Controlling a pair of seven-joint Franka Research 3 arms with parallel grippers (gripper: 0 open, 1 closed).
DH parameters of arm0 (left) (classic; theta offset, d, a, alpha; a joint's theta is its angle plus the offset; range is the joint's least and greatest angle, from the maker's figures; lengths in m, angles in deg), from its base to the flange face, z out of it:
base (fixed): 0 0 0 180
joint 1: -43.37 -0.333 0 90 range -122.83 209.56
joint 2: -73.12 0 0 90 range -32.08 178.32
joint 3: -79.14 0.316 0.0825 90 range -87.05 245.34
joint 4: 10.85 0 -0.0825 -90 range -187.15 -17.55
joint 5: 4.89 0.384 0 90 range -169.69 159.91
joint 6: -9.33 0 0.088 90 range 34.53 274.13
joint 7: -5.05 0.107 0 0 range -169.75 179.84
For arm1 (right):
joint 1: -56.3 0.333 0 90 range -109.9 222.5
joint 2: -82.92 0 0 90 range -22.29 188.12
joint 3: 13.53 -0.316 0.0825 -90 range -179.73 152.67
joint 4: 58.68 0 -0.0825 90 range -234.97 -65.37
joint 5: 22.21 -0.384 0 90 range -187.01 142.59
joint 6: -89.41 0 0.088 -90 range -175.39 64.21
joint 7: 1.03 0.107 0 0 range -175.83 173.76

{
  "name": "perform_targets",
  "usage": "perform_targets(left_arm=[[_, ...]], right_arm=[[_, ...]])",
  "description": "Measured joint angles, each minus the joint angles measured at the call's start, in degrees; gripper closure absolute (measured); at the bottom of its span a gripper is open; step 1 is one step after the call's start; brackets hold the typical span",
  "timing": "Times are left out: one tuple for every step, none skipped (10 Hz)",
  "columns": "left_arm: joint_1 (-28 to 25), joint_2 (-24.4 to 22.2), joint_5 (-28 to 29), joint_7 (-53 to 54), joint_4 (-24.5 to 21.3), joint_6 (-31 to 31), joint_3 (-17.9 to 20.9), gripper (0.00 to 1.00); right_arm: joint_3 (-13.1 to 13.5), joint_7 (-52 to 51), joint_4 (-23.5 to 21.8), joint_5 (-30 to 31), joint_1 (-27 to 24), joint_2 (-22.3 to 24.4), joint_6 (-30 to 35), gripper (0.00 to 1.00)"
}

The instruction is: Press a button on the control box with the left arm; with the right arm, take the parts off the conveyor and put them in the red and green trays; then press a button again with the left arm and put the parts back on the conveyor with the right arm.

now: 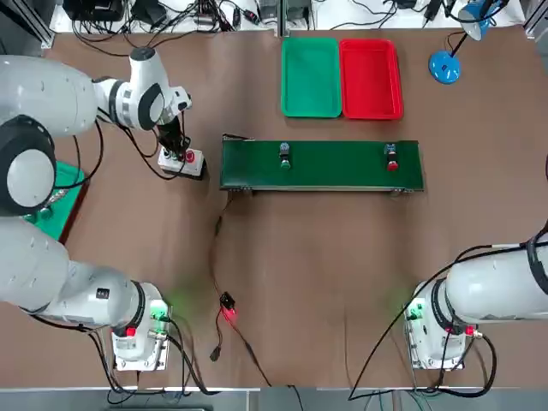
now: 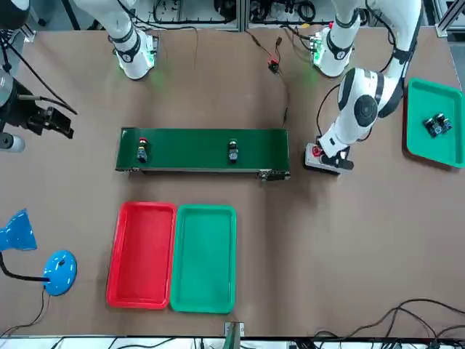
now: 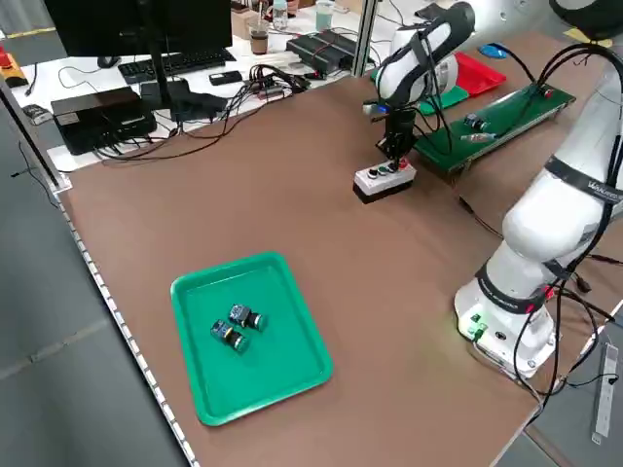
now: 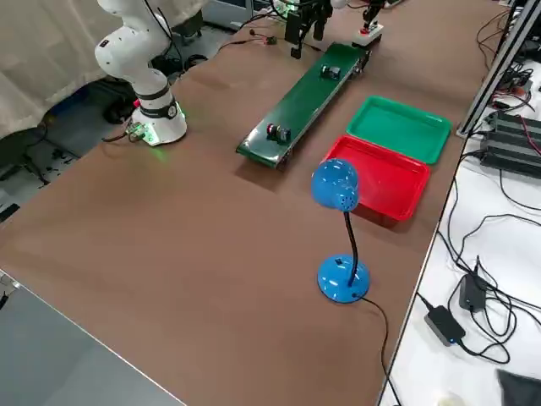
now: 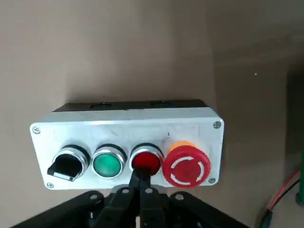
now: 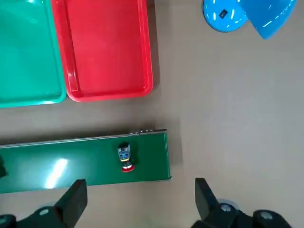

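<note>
**Fingertips on the red button**

Nearest you, the left gripper (image 5: 141, 183) has its 2 fingers pressed together, and their joined tips rest against the round red push button (image 5: 145, 160) of the grey 4-control box (image 1: 182, 162). That button sits between a green push button (image 5: 109, 164) and a red mushroom stop button (image 5: 186, 165); a black selector knob (image 5: 68, 164) ends the row.

Just beyond the box you see the long green conveyor belt (image 1: 342, 165) carrying 2 small parts: a green-capped part (image 1: 284, 155) near the box end and a red-capped part (image 1: 390, 157) near the other end.

Your right gripper (image 6: 141, 202) hangs high above that end, fingers spread wide, holding nothing.

Farthest away lie the green plastic tray (image 1: 311, 77) and the red plastic tray (image 1: 370, 79), touching side by side.
</note>
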Motion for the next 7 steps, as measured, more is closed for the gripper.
perform_targets(left_arm=[[0.00,0.00,0.00,0.00,0.00,0.03,0.00,0.97],[-0.01,-0.01,0.00,0.00,0.00,0.04,0.00,0.97],[-0.02,-0.16,0.00,0.00,0.09,-0.25,0.00,0.97],[-0.08,-0.87,0.00,0.00,0.48,-1.42,0.05,0.97],[-0.44,-2.57,0.00,0.00,1.34,-3.46,0.19,0.96],[-1.27,-4.97,0.00,0.12,2.67,-5.11,0.36,0.96],[-2.10,-7.44,0.00,0.15,4.52,-6.42,0.46,0.94]], right_arm=[[0.00,0.00,0.00,0.00,0.00,0.00,-0.09,0.00],[0.00,-0.01,0.00,0.00,0.00,0.00,-0.13,0.00],[0.01,-0.01,0.00,0.00,0.00,0.00,-0.14,0.00],[0.01,-0.01,0.00,0.00,0.00,0.00,-0.14,0.00],[0.03,-0.03,-0.01,0.00,0.00,0.00,-0.14,0.00],[0.03,-0.13,-0.08,0.00,0.00,0.00,-0.15,0.00],[0.03,-0.24,-0.31,0.00,0.00,0.00,-0.29,0.00]])
